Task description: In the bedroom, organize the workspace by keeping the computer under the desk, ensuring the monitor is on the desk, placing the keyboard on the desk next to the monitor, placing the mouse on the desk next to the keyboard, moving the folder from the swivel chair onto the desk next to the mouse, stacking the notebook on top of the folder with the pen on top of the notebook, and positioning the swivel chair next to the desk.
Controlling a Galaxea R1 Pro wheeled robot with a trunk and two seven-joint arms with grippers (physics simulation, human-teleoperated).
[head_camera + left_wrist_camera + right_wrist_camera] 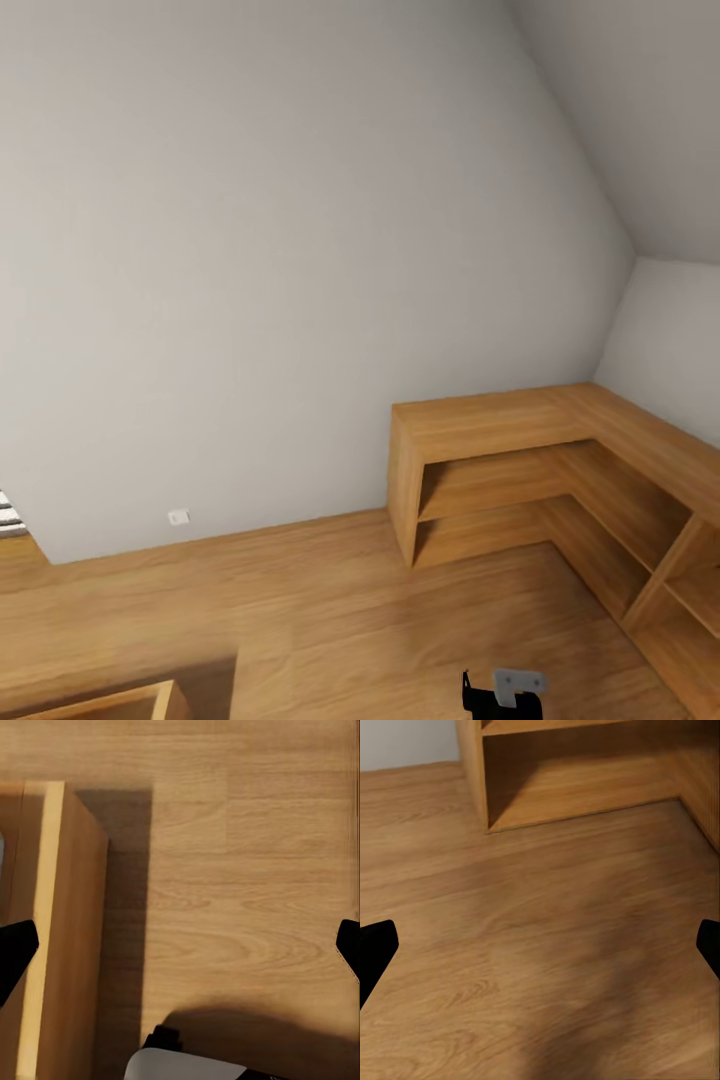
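The desk, computer, monitor, keyboard, mouse, folder, notebook, pen and swivel chair are out of view. My left gripper [180,949] hangs open over bare wooden floor, its black fingertips [15,945] wide apart with nothing between them, beside the side of a light wooden cabinet [71,945]. My right gripper [540,949] is also open and empty above the floor, a short way from a low wooden shelf unit [577,772]. A black and white part of my right arm [505,693] shows at the head view's lower edge.
An L-shaped light wooden shelf unit [520,470] fills the room's right corner under a sloped ceiling. A plain white wall with a socket [178,517] runs ahead. A wooden cabinet corner [120,703] sits low left. Wooden floor [330,610] lies between them.
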